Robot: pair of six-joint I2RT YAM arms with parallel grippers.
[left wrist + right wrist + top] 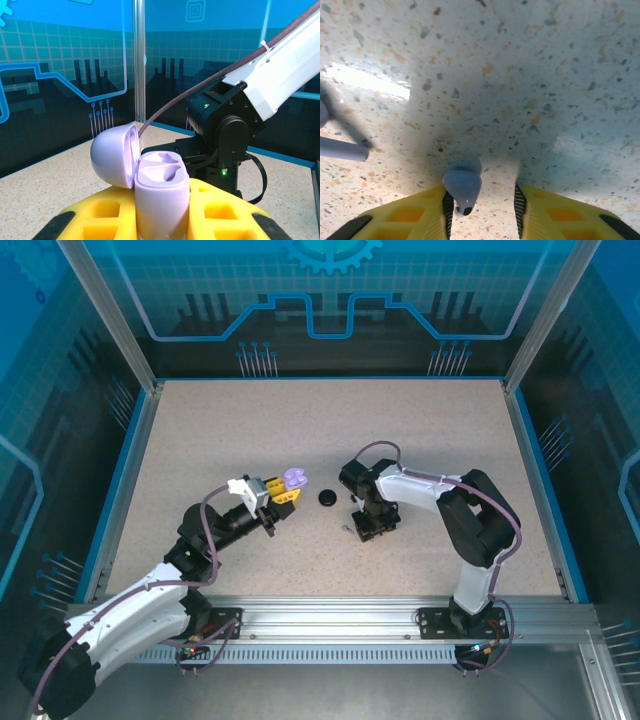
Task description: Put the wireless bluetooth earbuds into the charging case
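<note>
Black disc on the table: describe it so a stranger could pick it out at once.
On the speckled table, look between the left gripper, which holds an open lavender case, and the right gripper. A small round disc lies flat there. Unlike the case, it is black and nothing holds it.

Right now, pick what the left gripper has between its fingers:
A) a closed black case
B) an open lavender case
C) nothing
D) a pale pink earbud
B: in the left wrist view, the left gripper is clamped on the lavender case, and the lid is swung open to one side.
</note>
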